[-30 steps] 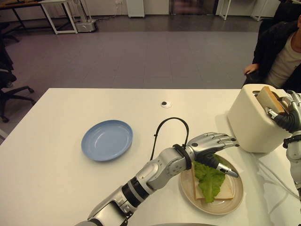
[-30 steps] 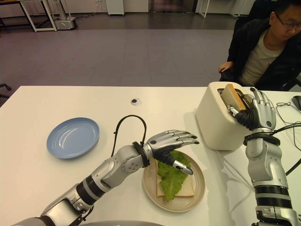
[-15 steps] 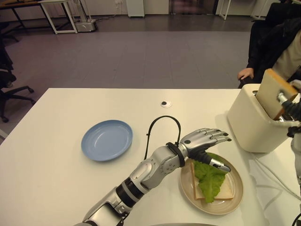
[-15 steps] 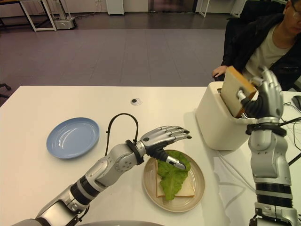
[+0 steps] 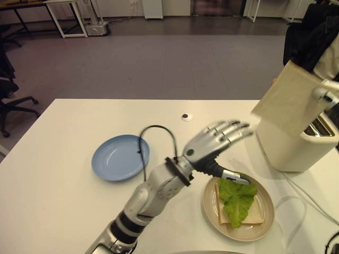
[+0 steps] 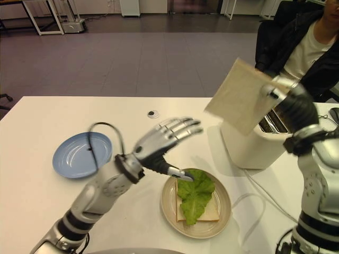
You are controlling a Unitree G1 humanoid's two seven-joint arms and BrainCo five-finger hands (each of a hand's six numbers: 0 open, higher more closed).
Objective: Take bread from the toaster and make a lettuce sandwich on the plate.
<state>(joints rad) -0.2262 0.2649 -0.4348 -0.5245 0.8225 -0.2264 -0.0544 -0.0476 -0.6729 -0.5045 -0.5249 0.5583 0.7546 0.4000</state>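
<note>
At the right of the frame, the right hand (image 6: 290, 105) is gripping a bread slice (image 6: 238, 95) by one edge, holding it tilted in the air above the cream toaster (image 6: 246, 145). In the middle, the left hand (image 6: 161, 140) is hovering with its fingers spread, above the white table (image 6: 32, 185) and just up and left of the beige plate (image 6: 168, 209). On that plate a lettuce leaf (image 6: 195, 193) is lying on a second slice (image 6: 212, 212). A blue plate (image 6: 82, 153) is sitting at the left, well apart from the beige one.
</note>
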